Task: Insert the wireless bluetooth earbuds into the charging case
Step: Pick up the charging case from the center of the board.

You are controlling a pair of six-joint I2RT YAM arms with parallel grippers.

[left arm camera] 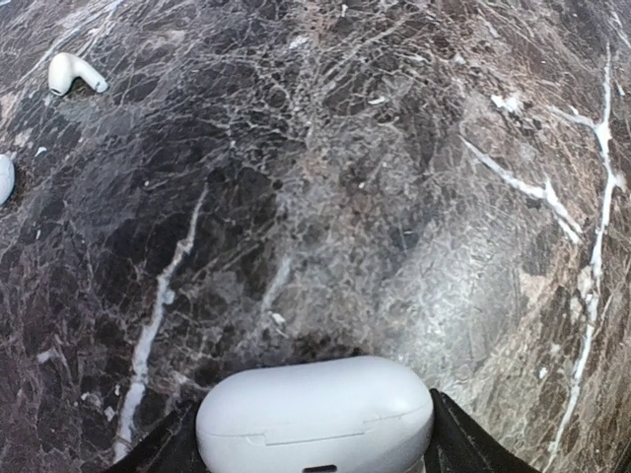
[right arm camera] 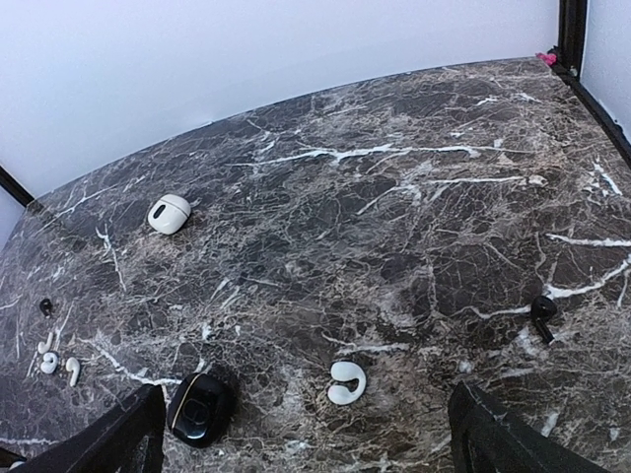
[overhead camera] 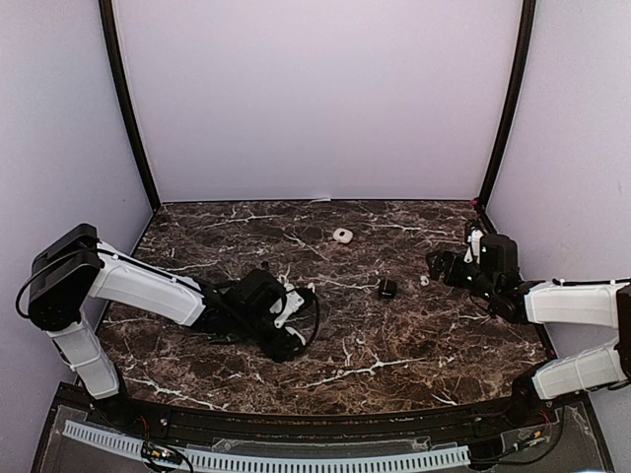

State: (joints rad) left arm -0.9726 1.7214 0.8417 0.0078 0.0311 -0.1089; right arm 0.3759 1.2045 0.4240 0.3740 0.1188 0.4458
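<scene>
White charging case (left arm camera: 315, 409) runs off the bottom edge of the left wrist view; whether the left end effector (left arm camera: 314, 458) touches it is unclear. A white object (left arm camera: 4, 179) is clipped at left.

Middle of the table (overhead camera: 394, 360) crowded, far edge and near strip bare
The left arm (overhead camera: 148, 286) lies low across the left half, the left gripper (overhead camera: 294, 307) straddling a white case (left arm camera: 315, 414) with a stemmed bud (left arm camera: 74, 74) just ahead, so that side is blocked. Before the right gripper (overhead camera: 441, 266), fingers spread wide with nothing between, sit a black case (overhead camera: 386, 288) and a clip-shaped bud (overhead camera: 424, 281); a black bud (right arm camera: 542, 310) lies toward the far right corner. A second white case (overhead camera: 342, 235) stands alone near the far edge, bare marble all round it
</scene>
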